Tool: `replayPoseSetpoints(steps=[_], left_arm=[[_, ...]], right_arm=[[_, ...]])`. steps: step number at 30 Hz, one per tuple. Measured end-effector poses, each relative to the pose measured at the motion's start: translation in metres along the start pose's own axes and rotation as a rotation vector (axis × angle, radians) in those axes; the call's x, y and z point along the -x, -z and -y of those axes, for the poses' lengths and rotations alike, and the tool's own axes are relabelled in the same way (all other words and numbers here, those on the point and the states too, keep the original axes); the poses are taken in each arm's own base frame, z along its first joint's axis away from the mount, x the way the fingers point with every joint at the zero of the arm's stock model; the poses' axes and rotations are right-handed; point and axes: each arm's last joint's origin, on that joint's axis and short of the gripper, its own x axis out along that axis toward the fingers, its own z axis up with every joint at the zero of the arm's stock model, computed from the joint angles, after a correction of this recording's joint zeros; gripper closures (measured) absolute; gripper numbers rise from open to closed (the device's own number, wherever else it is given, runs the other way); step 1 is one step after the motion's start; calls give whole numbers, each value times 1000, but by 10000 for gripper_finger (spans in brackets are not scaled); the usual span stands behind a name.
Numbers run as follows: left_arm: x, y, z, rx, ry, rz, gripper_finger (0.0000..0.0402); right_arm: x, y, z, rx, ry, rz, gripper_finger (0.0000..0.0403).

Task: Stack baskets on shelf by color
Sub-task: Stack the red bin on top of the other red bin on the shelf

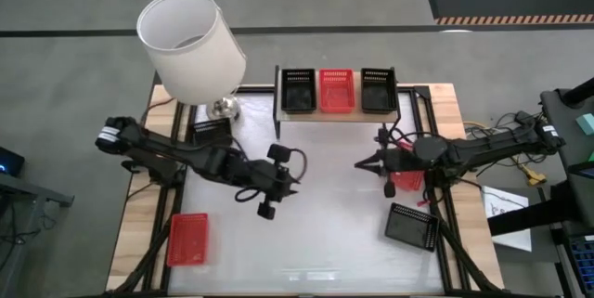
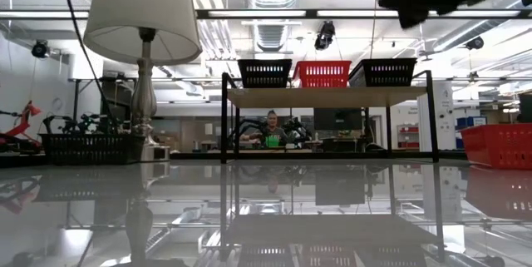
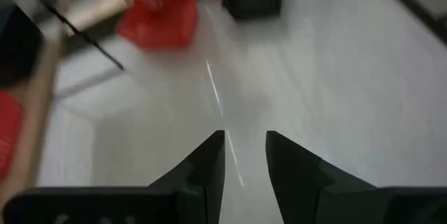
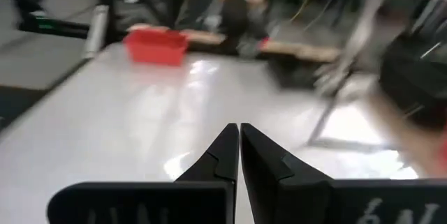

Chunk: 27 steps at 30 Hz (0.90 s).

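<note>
The shelf (image 1: 339, 116) stands at the table's far edge and carries three baskets in a row: black (image 1: 298, 90), red (image 1: 336, 90), black (image 1: 378, 90). They show in the low view as black (image 2: 264, 72), red (image 2: 322, 73), black (image 2: 387, 71). On the table lie a red basket (image 1: 187, 239) near left, a black basket (image 1: 212, 131) by the lamp, a red basket (image 1: 406, 182) under the right arm and a black basket (image 1: 411, 226) near right. My left gripper (image 1: 278, 182) (image 3: 244, 147) hovers open over the table's middle. My right gripper (image 1: 365, 163) (image 4: 239, 137) hovers shut right of centre.
A lamp with a white shade (image 1: 192, 43) and metal base (image 1: 223, 107) stands at the far left, beside the shelf. Bare white tabletop (image 1: 325, 233) lies between the two grippers and toward the near edge. Cables and gear lie off the right edge (image 1: 520, 149).
</note>
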Motion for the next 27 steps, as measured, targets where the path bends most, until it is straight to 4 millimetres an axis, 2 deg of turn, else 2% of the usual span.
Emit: replayPoseSetpoints(steps=[6,14,19,22,27], left_arm=[[8,20,0,-30,-79,171,313],[27,46,1,-69,-133,312,313],[42,61,-1,-77,-190,377,313],[51,65,-3,-66,-209,422,313],[61,76,-2,-51,-222,456,313]], right_arm=[[-14,11,-14,-242,-122,-115,394],[-31,12,-32,-388,-142,-413,394],[-31,13,-33,-474,-61,-693,394],[-25,13,-31,-516,27,-883,394],[-14,11,-29,-609,187,-1103,394]])
